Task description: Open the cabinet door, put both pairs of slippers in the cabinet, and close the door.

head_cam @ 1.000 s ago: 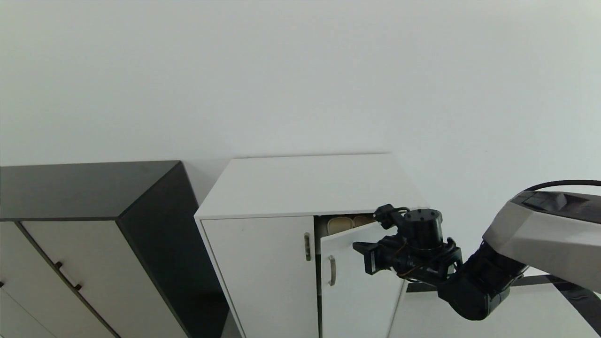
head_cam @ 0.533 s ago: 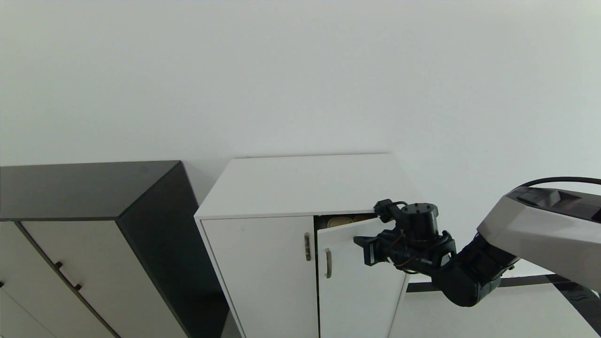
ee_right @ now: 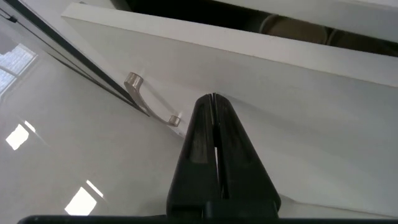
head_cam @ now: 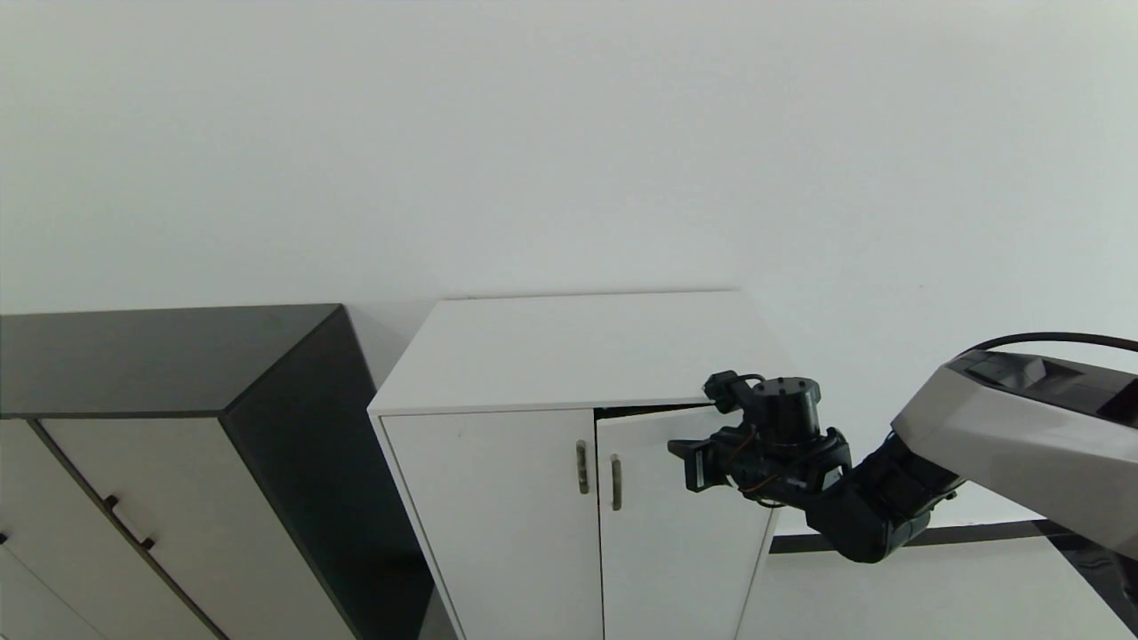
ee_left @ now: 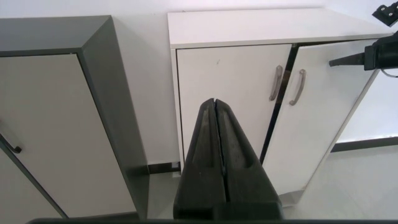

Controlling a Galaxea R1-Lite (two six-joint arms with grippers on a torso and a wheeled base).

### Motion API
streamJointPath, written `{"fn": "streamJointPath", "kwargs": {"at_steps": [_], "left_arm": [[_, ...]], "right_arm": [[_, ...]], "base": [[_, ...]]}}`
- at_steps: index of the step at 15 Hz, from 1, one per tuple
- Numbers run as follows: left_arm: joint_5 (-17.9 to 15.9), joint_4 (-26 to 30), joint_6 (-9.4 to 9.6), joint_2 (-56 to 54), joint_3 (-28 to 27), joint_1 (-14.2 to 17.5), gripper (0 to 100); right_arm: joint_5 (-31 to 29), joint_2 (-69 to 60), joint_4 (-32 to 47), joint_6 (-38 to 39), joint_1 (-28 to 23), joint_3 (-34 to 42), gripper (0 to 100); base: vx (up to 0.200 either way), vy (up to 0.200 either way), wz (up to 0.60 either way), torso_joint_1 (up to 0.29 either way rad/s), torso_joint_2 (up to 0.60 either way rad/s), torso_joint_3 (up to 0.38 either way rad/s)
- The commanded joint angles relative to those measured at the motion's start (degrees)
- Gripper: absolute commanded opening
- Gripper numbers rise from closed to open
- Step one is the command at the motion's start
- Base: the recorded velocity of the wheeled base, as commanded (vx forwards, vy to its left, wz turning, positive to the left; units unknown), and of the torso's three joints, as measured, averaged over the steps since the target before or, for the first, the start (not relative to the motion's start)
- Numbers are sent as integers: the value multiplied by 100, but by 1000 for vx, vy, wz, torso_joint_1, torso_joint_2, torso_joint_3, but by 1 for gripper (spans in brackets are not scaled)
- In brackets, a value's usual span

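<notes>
The white cabinet (head_cam: 569, 351) stands against the wall. Its right door (head_cam: 676, 533) is almost closed, with a thin dark gap left along its top edge. My right gripper (head_cam: 686, 462) is shut and rests against the front of that door, to the right of its handle (head_cam: 615, 483). In the right wrist view the shut fingertips (ee_right: 213, 99) touch the door panel (ee_right: 311, 93), and a beige slipper (ee_right: 292, 28) shows through the gap above it. My left gripper (ee_left: 215, 102) is shut on nothing, held back from the cabinet front (ee_left: 230, 93).
A black-topped cabinet (head_cam: 160, 356) with pale doors stands directly left of the white one. The left door (head_cam: 498, 524) is closed, its handle (head_cam: 581, 467) next to the right door's. Glossy white floor (head_cam: 933, 596) lies to the right.
The right door has swung from ajar to nearly closed as my right gripper moved in toward the cabinet. The slippers seen over the door's top are now hidden in the head view.
</notes>
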Motion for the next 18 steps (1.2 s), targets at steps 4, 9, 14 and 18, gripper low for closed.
{"fn": "streamJointPath", "kwargs": {"at_steps": [4,9,14,18], "left_arm": [[0,2,-6,7,0,9,0],[0,2,-6,7,0,0,0],[0,2,-6,7,0,0,0],[0,2,-6,7,0,0,0]], "right_arm": [[1,47,16,3,-60,-98,0],[1,47,16,3,-122,-133,0],[-8,47,25,3,-122,-177,0],[-8,47,192,-5,-122,-274,0]], "base": [[0,0,0,0,0,0],[0,0,0,0,0,0],[0,0,0,0,0,0],[0,0,0,0,0,0]]}}
